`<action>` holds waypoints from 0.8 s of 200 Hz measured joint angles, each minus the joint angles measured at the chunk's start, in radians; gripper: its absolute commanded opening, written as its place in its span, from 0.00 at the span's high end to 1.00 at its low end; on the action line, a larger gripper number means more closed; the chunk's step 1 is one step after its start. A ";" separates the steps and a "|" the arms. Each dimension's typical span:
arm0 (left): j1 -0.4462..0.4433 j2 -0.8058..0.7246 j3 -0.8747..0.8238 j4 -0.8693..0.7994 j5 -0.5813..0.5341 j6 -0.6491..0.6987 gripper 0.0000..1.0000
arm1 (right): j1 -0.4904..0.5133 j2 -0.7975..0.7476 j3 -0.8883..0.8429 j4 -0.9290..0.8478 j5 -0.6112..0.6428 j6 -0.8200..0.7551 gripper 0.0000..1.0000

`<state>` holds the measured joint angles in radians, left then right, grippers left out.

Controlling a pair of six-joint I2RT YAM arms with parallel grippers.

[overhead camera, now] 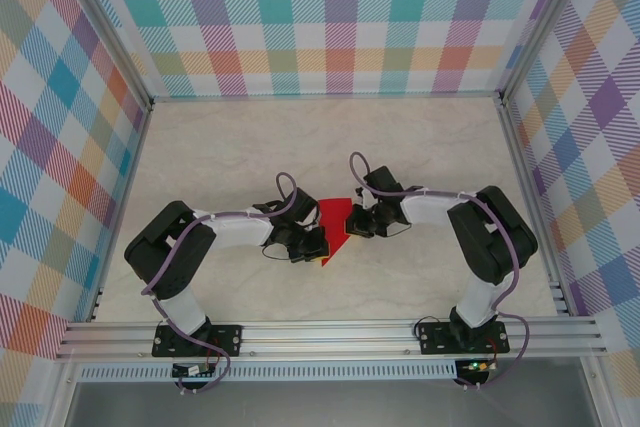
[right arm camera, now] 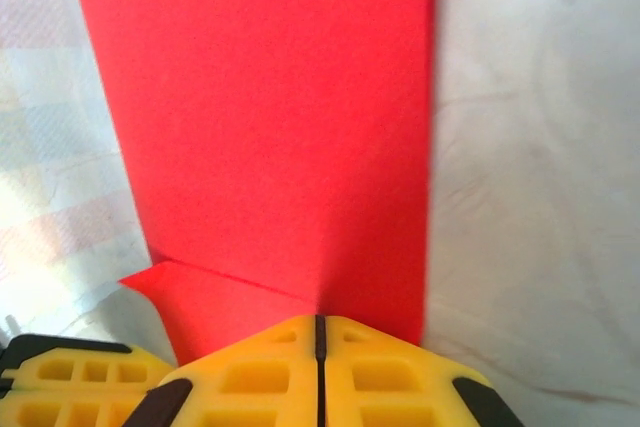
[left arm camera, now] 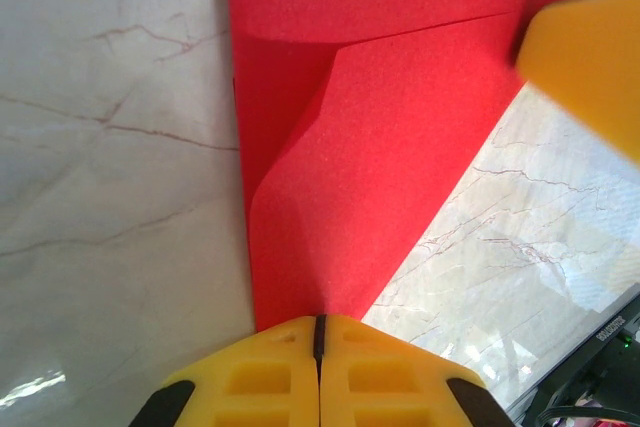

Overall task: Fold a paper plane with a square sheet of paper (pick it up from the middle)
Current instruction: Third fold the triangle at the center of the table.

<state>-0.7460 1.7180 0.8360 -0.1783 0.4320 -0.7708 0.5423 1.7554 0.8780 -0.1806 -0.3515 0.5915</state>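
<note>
Now the left claw [overhead camera: 301,244] and right claw [overhead camera: 358,223] both press on the red paper sheet [overhead camera: 334,217], which is partly folded beneath them.

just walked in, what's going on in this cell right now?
Both arms are mid-fold on the red paper sheet near the middle of the table. The left gripper and the right gripper are each shut and pressing on top of it, from opposite sides. The left wrist view shows creased flaps already overlapping. It is not yet a finished plane.
</note>
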 measured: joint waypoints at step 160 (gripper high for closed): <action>0.000 0.009 0.023 -0.031 0.000 0.000 0.95 | 0.070 -0.084 0.016 -0.006 -0.004 0.038 0.92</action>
<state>-0.7460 1.7271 0.8585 -0.2089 0.4316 -0.7704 0.6121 1.6711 0.8944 -0.1871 -0.3553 0.6292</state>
